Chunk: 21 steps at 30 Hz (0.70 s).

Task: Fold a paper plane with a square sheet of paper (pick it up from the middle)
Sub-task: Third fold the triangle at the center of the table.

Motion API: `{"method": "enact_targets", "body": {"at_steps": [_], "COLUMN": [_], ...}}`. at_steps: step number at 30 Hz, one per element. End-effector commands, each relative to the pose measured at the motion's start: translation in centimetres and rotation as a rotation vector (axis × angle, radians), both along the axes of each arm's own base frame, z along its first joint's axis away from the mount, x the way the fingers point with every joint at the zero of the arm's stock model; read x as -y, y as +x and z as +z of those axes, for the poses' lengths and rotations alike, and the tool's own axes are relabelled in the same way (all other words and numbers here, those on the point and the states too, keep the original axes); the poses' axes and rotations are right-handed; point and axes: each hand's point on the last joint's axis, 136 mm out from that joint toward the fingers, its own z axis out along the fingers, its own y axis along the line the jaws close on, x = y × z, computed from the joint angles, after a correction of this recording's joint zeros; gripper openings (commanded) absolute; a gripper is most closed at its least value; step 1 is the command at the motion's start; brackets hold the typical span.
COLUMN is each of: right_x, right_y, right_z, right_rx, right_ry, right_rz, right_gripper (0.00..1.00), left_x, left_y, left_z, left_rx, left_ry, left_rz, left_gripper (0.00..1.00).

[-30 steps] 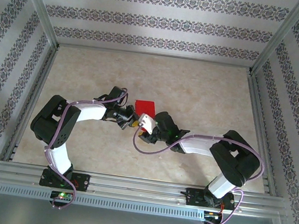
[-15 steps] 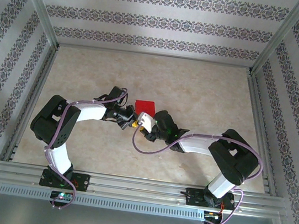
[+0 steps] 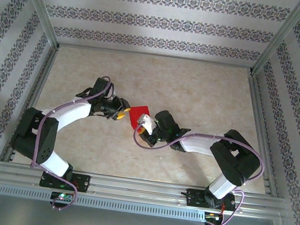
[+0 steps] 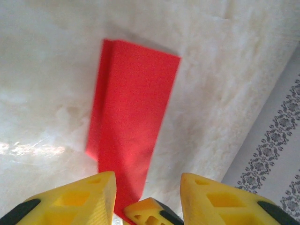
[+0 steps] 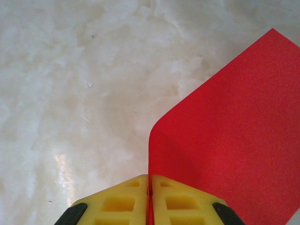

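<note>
Right gripper [image 5: 149, 187] pinches matte, creased red paper [image 5: 234, 140]; glossy marbled table [image 5: 70, 70].

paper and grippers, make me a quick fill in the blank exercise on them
1. The paper is coloured ____.
2. The right gripper is ____ (open or shut) on the paper's edge.
3. The left gripper has its jaws ____ (open or shut), with the paper ahead of them on the table.

Missing words: red; shut; open
</note>
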Motion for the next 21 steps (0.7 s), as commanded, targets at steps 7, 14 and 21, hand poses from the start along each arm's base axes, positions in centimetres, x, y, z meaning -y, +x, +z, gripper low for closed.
{"method": "enact_targets", "body": {"at_steps": [7, 14, 21], "right_x": [-1.9, -2.1, -2.0], "right_y": [-1.0, -1.4, -1.2], "right_z": [0.9, 0.4, 0.0], "right_rx": [-0.202, -0.287, -0.347], "right_ry": [0.108, 0.129, 0.141], "right_rz": [0.002, 0.001, -0.013], "right_gripper": [0.09, 0.08, 0.08], "left_x": [3.1, 4.0, 4.0], "left_y": [0.9, 1.4, 0.8], "left_z": [-1.6, -4.5, -7.1], "left_rx": [0.037, -0.031, -0.114], "left_ry": [0.025, 0.096, 0.193], "left_rz": [-0.167, -0.227, -0.290], "left_gripper": [0.34, 0.25, 0.18]}}
